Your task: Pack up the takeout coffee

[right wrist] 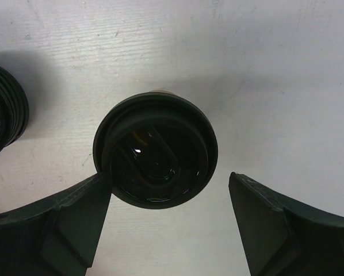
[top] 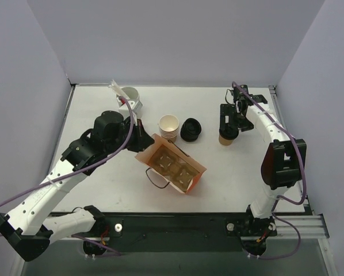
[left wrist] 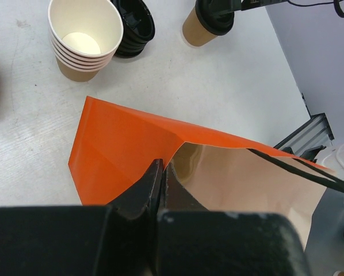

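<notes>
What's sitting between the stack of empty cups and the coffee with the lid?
A pile of black lids, right beside the stack; the top view shows it best.

Top external: high above the near edge, looking down on the whole surface [top: 229, 184]. Left wrist: close, tilted forward across the orange bag [left wrist: 120, 144]. Right wrist: straight down, very near the takeout coffee [right wrist: 155, 152], which all three views share.

Seen from straight above, the takeout coffee [right wrist: 155, 152] stands on the white table [right wrist: 264, 69], its round black lid filling the middle and a sliver of tan cup showing at the top rim. The right gripper [right wrist: 169, 183] is spread wide around it. One finger [right wrist: 62, 224] meets the lid's lower-left edge and the other stands apart at right. A stack of black lids [right wrist: 2, 109] sits at the left edge.
</notes>
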Controlling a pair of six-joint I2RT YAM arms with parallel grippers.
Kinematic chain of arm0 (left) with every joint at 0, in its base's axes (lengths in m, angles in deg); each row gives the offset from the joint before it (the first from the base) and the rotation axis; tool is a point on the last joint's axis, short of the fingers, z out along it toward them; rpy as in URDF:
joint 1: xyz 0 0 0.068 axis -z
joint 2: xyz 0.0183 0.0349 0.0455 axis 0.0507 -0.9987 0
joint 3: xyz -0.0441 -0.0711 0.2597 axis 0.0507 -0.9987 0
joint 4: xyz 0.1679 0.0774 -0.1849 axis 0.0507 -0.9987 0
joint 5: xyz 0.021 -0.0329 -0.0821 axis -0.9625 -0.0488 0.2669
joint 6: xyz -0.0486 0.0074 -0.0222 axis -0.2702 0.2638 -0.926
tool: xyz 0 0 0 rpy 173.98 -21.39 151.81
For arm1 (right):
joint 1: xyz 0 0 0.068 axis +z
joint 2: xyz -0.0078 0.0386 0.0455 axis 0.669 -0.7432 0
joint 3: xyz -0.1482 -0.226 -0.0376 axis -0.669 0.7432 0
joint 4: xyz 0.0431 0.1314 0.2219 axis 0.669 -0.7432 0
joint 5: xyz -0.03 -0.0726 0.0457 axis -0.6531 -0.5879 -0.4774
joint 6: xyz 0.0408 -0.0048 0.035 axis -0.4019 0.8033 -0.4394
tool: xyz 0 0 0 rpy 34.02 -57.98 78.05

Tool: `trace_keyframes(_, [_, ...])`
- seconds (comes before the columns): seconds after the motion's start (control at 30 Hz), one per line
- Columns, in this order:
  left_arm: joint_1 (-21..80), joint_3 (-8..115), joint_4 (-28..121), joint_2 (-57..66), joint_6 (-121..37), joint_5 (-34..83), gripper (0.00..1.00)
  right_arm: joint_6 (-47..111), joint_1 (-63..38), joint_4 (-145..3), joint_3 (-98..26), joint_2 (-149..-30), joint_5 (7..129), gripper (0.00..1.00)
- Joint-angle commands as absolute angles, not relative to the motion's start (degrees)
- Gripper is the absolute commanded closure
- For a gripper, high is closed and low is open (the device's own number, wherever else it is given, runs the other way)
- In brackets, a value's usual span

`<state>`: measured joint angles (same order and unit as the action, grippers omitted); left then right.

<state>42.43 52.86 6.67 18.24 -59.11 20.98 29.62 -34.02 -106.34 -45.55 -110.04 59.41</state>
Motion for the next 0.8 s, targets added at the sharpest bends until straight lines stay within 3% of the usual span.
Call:
trace_keyframes(0.0, [42.3,51.3,12.6,21.5,-58.7,20.9,1.00,31.9,-33.8,-107.1,-48.0,-110.7,61.3,0.16])
trace_keyframes(0.77, [42.3,53.7,5.7,21.8,-59.8,17.5,1.00,35.2,-33.3,-106.4,-49.6,-113.6,60.9,0.15])
